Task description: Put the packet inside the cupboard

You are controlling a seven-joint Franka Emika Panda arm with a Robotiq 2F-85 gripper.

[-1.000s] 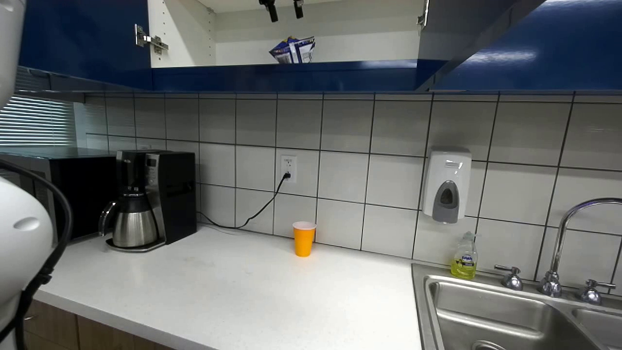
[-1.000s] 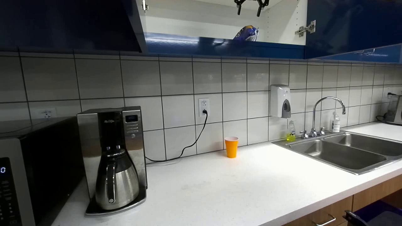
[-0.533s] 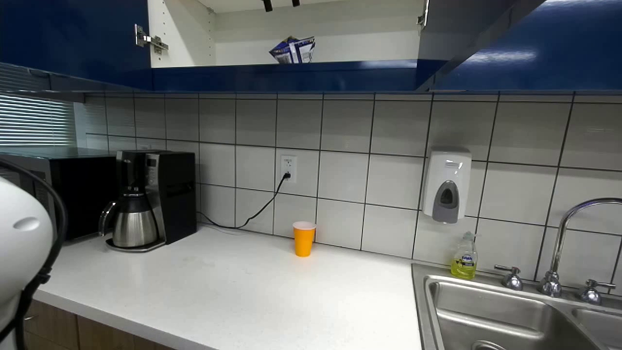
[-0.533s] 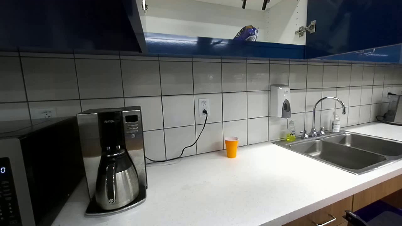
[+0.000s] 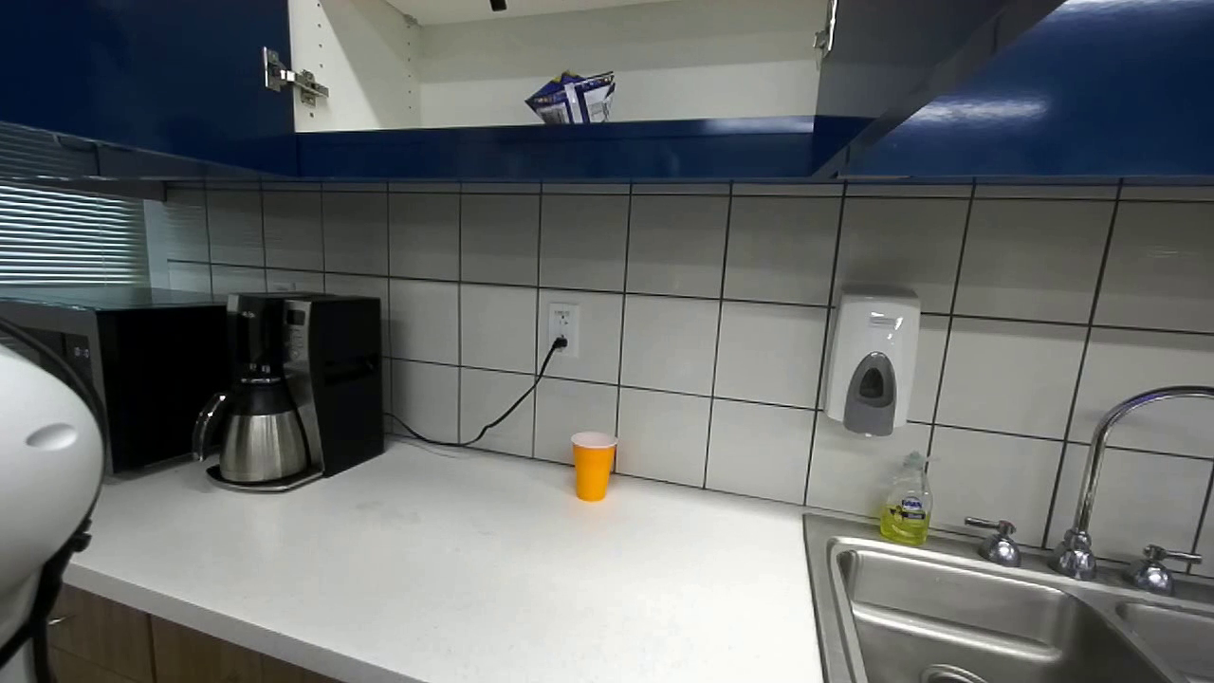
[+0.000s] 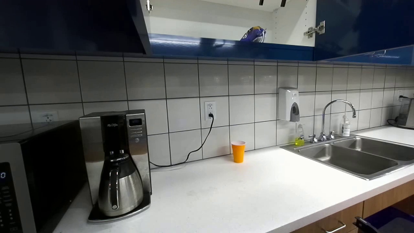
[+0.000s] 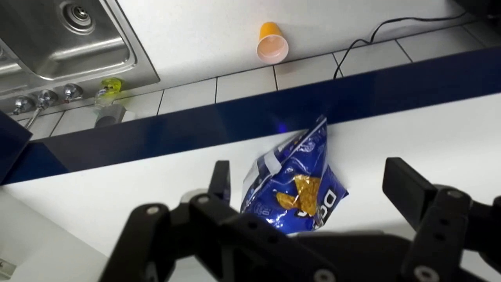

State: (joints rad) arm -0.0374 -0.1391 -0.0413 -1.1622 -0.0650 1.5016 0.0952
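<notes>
The blue chip packet (image 5: 574, 98) rests inside the open cupboard (image 5: 550, 154), on its floor near the front edge. It also shows in an exterior view (image 6: 255, 34) and in the wrist view (image 7: 287, 196), where chips are pictured on its front. My gripper (image 7: 308, 176) is open, with its fingers wide apart. In the wrist view the packet appears between and beyond the fingers, touching neither. In an exterior view only the fingertips (image 6: 272, 3) show, above the packet at the top edge; the rest of the gripper is out of frame there.
Open blue cupboard doors stand at both sides, one with a hinge (image 6: 315, 29). Below are the white counter (image 5: 474, 569), an orange cup (image 5: 594, 470), a coffee maker (image 5: 332, 379), a microwave (image 5: 161, 379), a soap dispenser (image 5: 873, 360) and a steel sink (image 5: 948, 607).
My gripper has moved across at about the same height, and is now mostly out of both exterior views. The packet has stayed where it was. The white arm link at the side has shifted slightly.
</notes>
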